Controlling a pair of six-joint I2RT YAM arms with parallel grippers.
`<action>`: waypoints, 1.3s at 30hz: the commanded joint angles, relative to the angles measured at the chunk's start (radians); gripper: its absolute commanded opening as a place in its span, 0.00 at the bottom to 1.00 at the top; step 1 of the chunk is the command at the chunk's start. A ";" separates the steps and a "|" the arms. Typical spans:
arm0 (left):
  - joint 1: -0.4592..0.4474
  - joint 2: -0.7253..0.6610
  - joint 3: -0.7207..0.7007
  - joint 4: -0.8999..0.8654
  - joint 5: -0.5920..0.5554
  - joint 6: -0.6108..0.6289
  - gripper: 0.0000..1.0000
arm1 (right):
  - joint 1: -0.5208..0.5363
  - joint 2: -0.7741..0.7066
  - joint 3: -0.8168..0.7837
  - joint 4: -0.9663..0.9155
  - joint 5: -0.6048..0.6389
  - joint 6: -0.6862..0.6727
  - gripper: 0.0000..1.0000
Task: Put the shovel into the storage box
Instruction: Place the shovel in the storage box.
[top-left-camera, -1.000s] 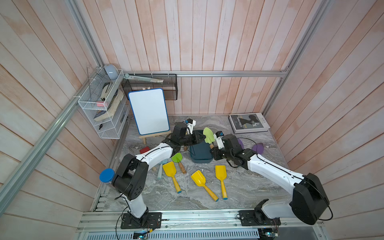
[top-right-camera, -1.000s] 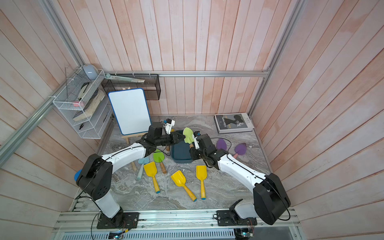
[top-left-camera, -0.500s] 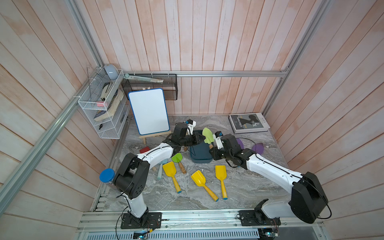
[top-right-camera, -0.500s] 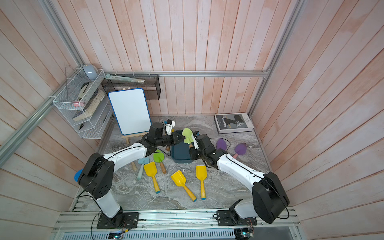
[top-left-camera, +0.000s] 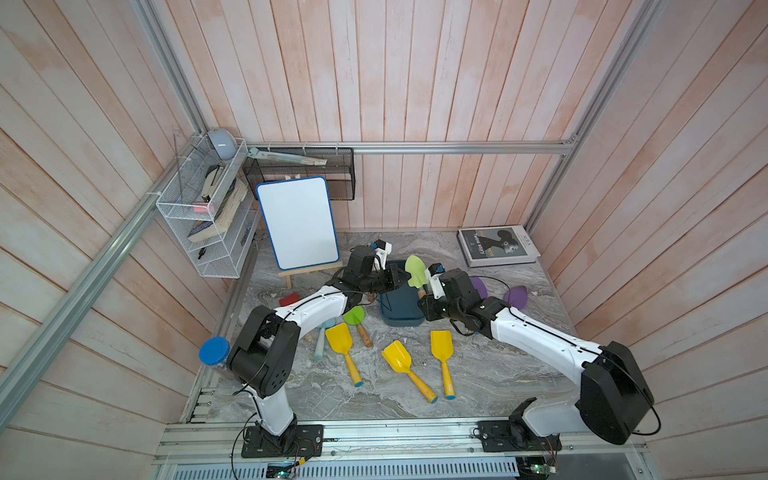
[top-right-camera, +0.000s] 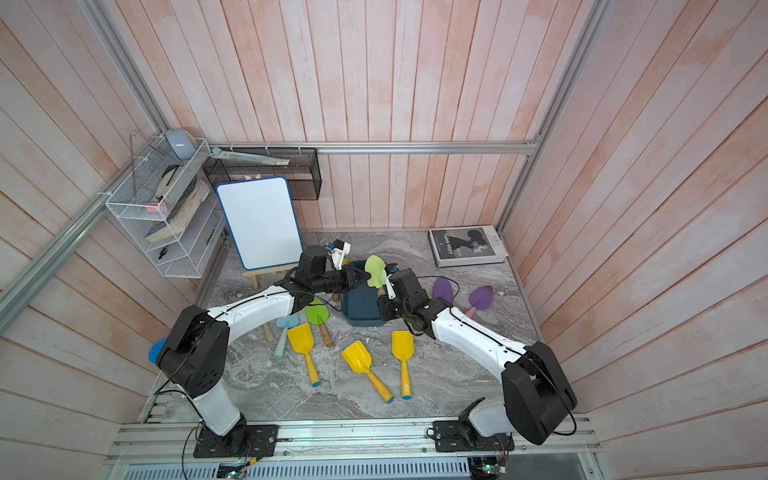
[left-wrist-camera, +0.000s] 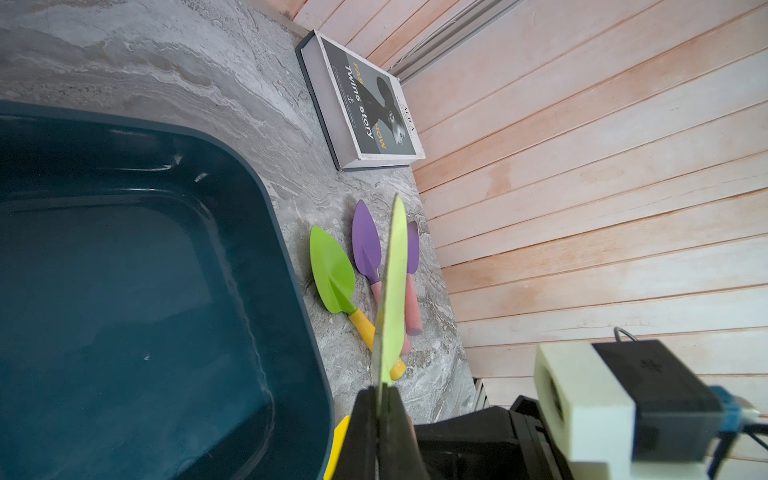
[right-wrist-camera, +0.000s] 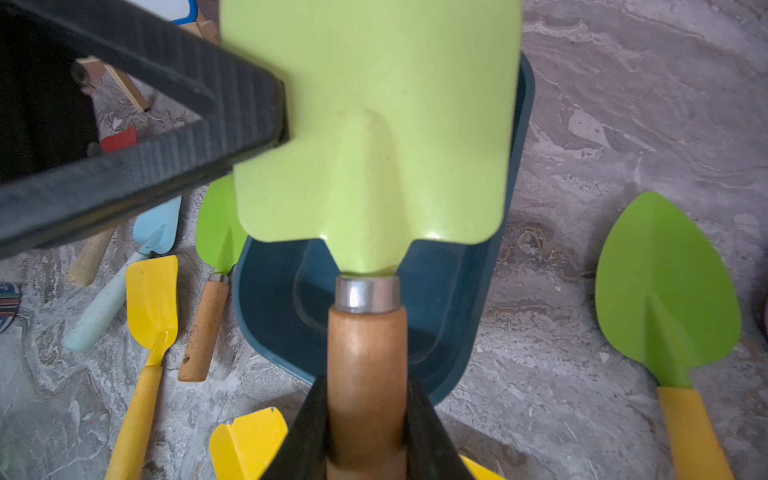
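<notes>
In both top views the pale lime-green shovel with a wooden handle (top-left-camera: 416, 271) (top-right-camera: 375, 271) hangs in the air just below the middle of the frame. It is over the upper end of the storage box (top-left-camera: 401, 321) (top-right-camera: 360, 316), a shallow dark teal plastic tub with rounded corners that stands on the grey marbled tabletop (top-left-camera: 498, 374). The left gripper (top-left-camera: 400, 277) (top-right-camera: 360, 278) reaches in from the left of the frame to the blade's edge. The right gripper (top-left-camera: 423, 293) (top-right-camera: 384, 291) comes in from the right, at the handle (from this far off, neither claw's grip can be read).

In the left wrist view, at lower centre, the left gripper (left-wrist-camera: 382, 395) has its two black fingers (left-wrist-camera: 361, 419) pressed together on the thin edge of the shovel (left-wrist-camera: 392, 291), whose blade rises edge-on toward mid-frame. The storage box (left-wrist-camera: 286, 249) fills the left half. To its right on the tabletop lie a bright green pointed trowel with a yellow handle (left-wrist-camera: 332, 270) and two purple trowels with pink handles (left-wrist-camera: 365, 245).

In the right wrist view the shovel (right-wrist-camera: 374, 124) fills the upper centre, and its handle runs down to the bottom edge. There the right gripper (right-wrist-camera: 365, 419) sits with its black fingers (right-wrist-camera: 309, 428) tight against both sides of the wood. A ribbed black finger (right-wrist-camera: 166, 137) of the left gripper enters from the upper left and meets the blade's left edge. The storage box (right-wrist-camera: 457, 311) lies beneath, mid-frame, clear of the shovel.
</notes>
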 joint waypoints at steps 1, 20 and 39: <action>0.000 0.008 0.015 -0.060 -0.053 0.074 0.00 | 0.007 -0.017 0.051 0.006 0.005 0.015 0.52; 0.079 0.220 0.310 -0.267 -0.049 0.227 0.00 | -0.010 -0.262 -0.071 -0.055 0.000 0.055 0.76; 0.078 0.387 0.428 -0.346 0.026 0.160 0.00 | -0.049 -0.306 -0.115 -0.072 -0.035 0.073 0.73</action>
